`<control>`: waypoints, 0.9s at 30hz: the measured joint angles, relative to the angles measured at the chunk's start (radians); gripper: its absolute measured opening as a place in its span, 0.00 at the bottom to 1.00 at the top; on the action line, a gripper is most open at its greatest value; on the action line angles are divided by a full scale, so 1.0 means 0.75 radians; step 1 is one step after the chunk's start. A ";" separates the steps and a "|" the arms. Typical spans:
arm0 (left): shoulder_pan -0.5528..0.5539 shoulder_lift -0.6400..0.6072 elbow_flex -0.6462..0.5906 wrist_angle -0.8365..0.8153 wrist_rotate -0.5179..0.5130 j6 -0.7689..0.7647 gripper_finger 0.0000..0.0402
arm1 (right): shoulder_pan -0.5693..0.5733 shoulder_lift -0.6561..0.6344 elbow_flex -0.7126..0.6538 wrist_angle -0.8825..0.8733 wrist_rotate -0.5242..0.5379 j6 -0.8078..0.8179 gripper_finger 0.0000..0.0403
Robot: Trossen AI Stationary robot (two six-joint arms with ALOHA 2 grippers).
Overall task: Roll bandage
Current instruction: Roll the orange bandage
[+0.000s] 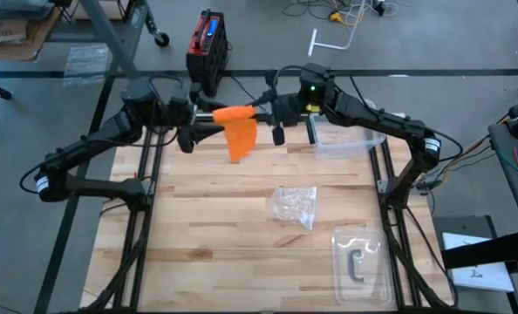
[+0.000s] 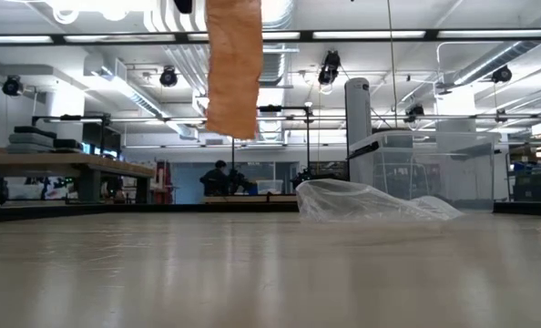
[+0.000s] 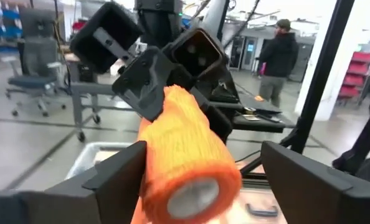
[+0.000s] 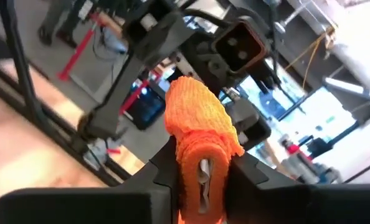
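Observation:
The bandage is a bright orange roll [image 1: 233, 113] held high above the far middle of the table, lying level between my two grippers. Its loose tail [image 2: 233, 68] hangs straight down, and its lower end is clear of the tabletop. My right gripper [image 4: 200, 180] comes from the table's right side and is shut on one end of the roll. My left gripper [image 3: 213, 180] comes from the left and is open. Its two fingers stand wide on either side of the roll's other end [image 3: 194, 196], where the white core shows. One finger [image 3: 123, 177] is close against the roll; whether it touches I cannot tell. My right gripper pinches the roll's end [image 4: 202, 158] between its two fingers, which press the end narrow. The fingers come in level from the table's right side and point along the roll. The roll sticks out level beyond them, lifted clear, with the tail hanging slack below.
A crumpled clear plastic wrapper [image 1: 296, 208] lies mid-table. A clear package with a dark C-shaped piece [image 1: 359, 262] is near the front right. A clear tray [image 1: 346, 139] sits at the far right under the right arm. A person [image 3: 278, 56] stands in the room beyond.

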 joint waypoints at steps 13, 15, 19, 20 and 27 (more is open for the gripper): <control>0.009 0.006 -0.073 0.083 0.009 -0.122 0.83 | 0.083 -0.043 -0.120 0.144 0.197 -0.236 0.19; 0.010 0.006 -0.073 0.083 0.008 -0.122 0.81 | 0.083 -0.050 -0.117 0.146 0.197 -0.240 0.18; 0.014 0.020 -0.073 0.098 0.005 -0.143 0.77 | 0.082 -0.047 -0.119 0.126 0.198 -0.251 0.19; 0.015 0.021 -0.073 0.100 0.005 -0.143 0.76 | 0.082 -0.047 -0.119 0.127 0.198 -0.250 0.20; 0.016 0.022 -0.073 0.106 0.005 -0.266 0.69 | 0.083 -0.045 -0.119 0.102 0.198 -0.256 0.21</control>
